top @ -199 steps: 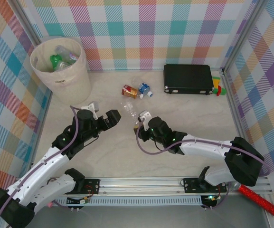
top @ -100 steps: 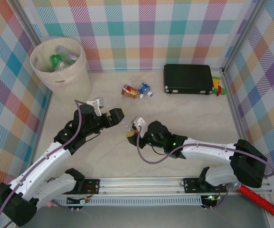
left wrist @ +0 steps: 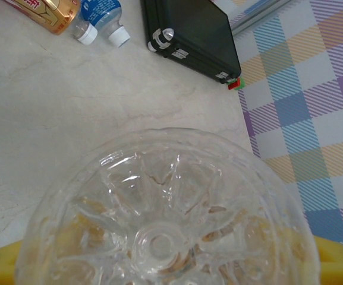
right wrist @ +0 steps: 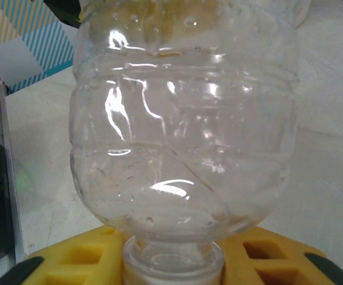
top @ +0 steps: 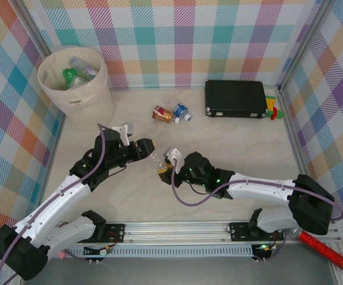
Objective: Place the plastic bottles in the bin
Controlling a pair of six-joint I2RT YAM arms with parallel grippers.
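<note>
Pale marbled bench (top: 236, 148) ran under checked walls, and over its middle, to the right of the bin (top: 91, 107), my two arms met nose to nose. My left pincer (top: 148, 147) held its yellow pads (left wrist: 337, 261) against both sides of the clear bottle (right wrist: 183, 119) at the base end, closed on it. That arm stood nearer the bin, so I judged it the one meant to carry the bottle there. My right pincer (top: 166, 166) faced it from the other end, the bottle's neck seated between its own pads (right wrist: 76, 261). Whether they pinched the neck or stood just off it I could not tell. The bottle spanned the gap between us, which I read as a handover in hand.

Farther from the bin, a brown-labelled bottle (top: 162, 114) and a blue-labelled bottle (top: 181, 111) lay just beside each other, untouched. Farther out again, the black case (top: 235, 99) sat by the far wall. Inside the bin lay several dropped bottles (top: 76, 74), green among them.
</note>
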